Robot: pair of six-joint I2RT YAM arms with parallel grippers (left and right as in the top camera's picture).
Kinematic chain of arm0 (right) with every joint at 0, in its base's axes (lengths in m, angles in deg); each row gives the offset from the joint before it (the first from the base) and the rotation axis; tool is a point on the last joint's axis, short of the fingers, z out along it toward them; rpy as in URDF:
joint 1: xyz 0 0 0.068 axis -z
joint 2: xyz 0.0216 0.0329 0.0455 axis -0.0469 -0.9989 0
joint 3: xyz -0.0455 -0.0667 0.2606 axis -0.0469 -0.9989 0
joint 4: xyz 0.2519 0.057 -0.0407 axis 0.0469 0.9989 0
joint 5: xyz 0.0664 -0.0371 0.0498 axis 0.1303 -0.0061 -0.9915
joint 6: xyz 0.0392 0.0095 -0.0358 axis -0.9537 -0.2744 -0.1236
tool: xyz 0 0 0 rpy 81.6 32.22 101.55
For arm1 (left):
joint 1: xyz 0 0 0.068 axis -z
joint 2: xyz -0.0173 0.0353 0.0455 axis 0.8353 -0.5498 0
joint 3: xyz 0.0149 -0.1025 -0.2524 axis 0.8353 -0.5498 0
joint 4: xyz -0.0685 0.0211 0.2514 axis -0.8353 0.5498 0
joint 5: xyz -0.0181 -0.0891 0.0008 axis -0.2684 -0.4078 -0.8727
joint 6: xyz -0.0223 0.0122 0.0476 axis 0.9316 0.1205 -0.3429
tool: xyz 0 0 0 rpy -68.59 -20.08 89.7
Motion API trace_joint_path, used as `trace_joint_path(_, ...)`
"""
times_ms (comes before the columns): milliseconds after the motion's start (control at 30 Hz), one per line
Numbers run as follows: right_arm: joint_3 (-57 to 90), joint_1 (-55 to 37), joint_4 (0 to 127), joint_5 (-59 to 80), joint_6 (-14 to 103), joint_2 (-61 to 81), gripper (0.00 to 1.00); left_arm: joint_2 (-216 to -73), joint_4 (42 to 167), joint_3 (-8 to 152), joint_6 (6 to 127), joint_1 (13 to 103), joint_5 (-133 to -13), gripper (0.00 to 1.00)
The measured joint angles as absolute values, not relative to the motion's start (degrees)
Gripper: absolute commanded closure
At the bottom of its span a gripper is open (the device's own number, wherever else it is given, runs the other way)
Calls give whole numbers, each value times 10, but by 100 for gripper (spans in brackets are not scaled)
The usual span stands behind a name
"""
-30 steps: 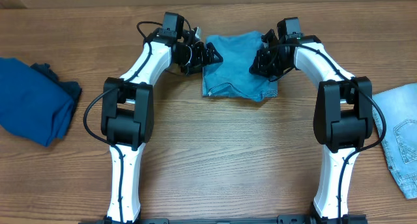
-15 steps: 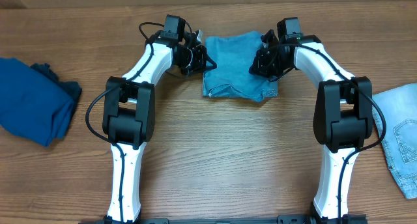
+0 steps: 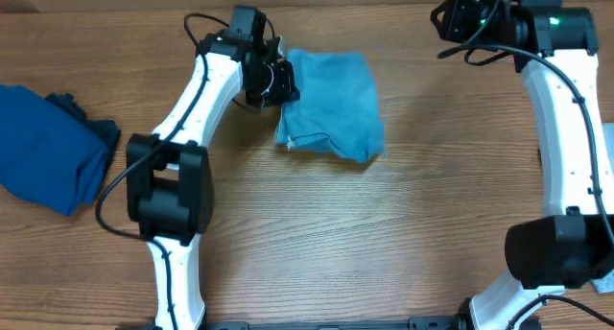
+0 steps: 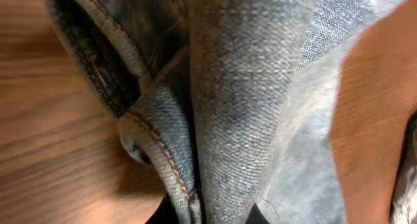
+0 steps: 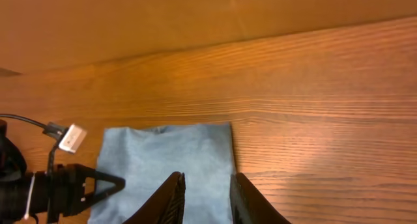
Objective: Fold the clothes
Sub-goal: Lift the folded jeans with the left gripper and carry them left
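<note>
My left end effector (image 3: 280, 82) is clamped on the left edge of the folded jeans (image 3: 333, 105), which lie toward the far side of the tabletop (image 3: 336, 234). From that grip the jeans spread away to my right, nearly square, a little longer from far to near. My right end effector (image 3: 449, 19) hangs well apart at the far right, fingers parted and empty. The left arm is plainly the nearer one for the next pull.

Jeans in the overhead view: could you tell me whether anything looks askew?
Yes: the folded jeans lie skewed, with the lower edge slanting down to the right. The left gripper is clamped on their left side.
</note>
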State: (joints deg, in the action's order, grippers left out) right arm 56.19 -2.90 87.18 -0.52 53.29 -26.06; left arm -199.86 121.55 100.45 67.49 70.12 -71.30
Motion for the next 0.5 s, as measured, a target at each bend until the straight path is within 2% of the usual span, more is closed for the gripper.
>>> trace_joint_path(300,562,-29,906,-5,533,-264,79,-1864,1247,1004,751,673,-594,96)
trace_joint_path(467,562,-29,918,-7,534,-264,82,-1796,1263,999,765,598,-584,96)
trace_joint_path(500,562,-29,921,-7,533,-264,82,-1760,1263,999,768,559,-580,96)
